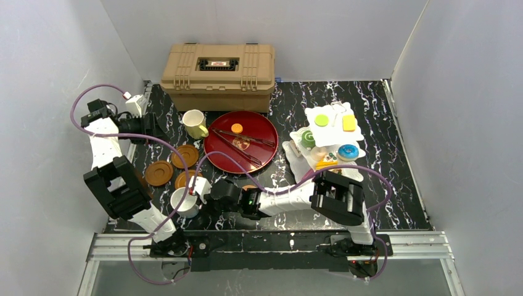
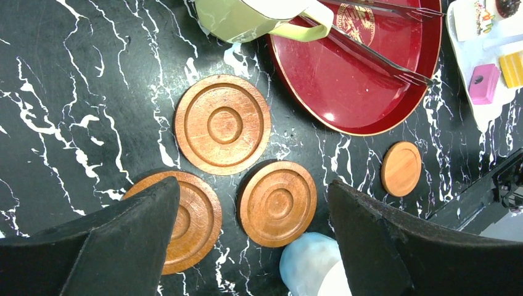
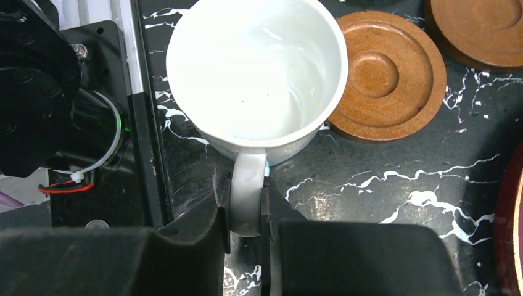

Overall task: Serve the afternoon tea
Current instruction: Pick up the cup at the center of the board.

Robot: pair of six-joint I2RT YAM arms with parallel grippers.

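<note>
**White mug** (image 3: 256,74): upright and empty on the table (image 3: 382,166) at its near edge, just beside 1 of 3 brown saucers (image 3: 388,74). Right gripper (image 3: 247,213) is pinched onto the mug's handle. Left gripper (image 2: 253,191) hangs wide open above the saucers, holding nothing. Red tray (image 1: 259,126) holds tongs (image 1: 243,145) and 1 orange piece (image 1: 237,128). Tiered stand (image 1: 335,117) carries cakes (image 1: 350,123) and doughnuts (image 1: 348,151). Yellow mug (image 1: 194,123) stands beside the tray.

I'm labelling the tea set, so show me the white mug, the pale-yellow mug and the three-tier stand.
white mug (image 3: 256,80): right wrist view, inside wall of the cup.
pale-yellow mug (image 1: 193,122): top external view, inside of the cup.
three-tier stand (image 1: 333,131): top external view, bare white of the top tier.
</note>
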